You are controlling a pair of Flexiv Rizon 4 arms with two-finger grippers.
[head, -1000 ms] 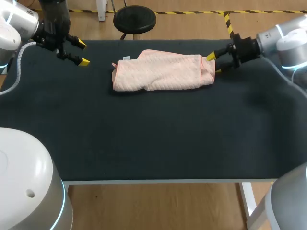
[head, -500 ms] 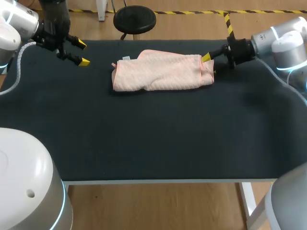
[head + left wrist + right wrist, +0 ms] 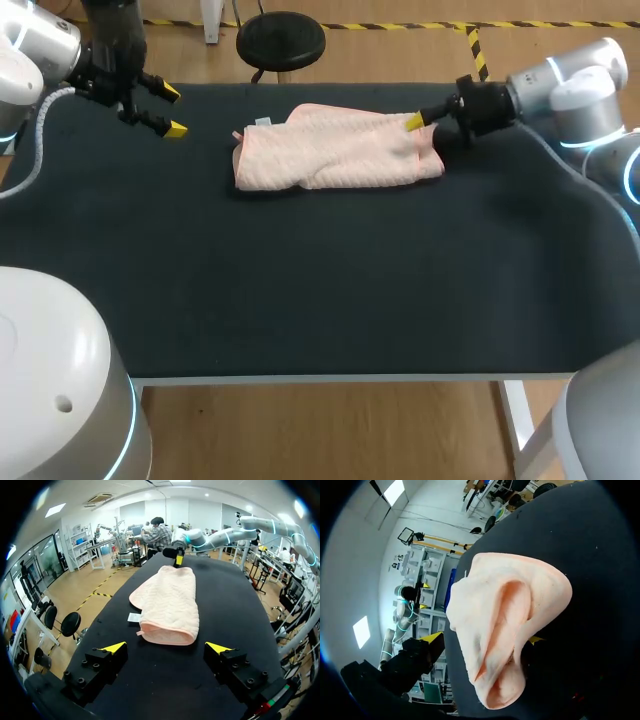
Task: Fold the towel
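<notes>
Black table (image 3: 300,300), with a pink towel (image 3: 330,148) lying rumpled along its far side.
The right gripper (image 3: 484,639) sits at the towel's right end, its fingers spread wide with the raised cloth bunched between them, not clenched on it. The left gripper (image 3: 172,110) hangs well off the towel's left end, fingers likewise spread, holding nothing. A small white tag (image 3: 262,122) pokes out at the towel's left end.
</notes>
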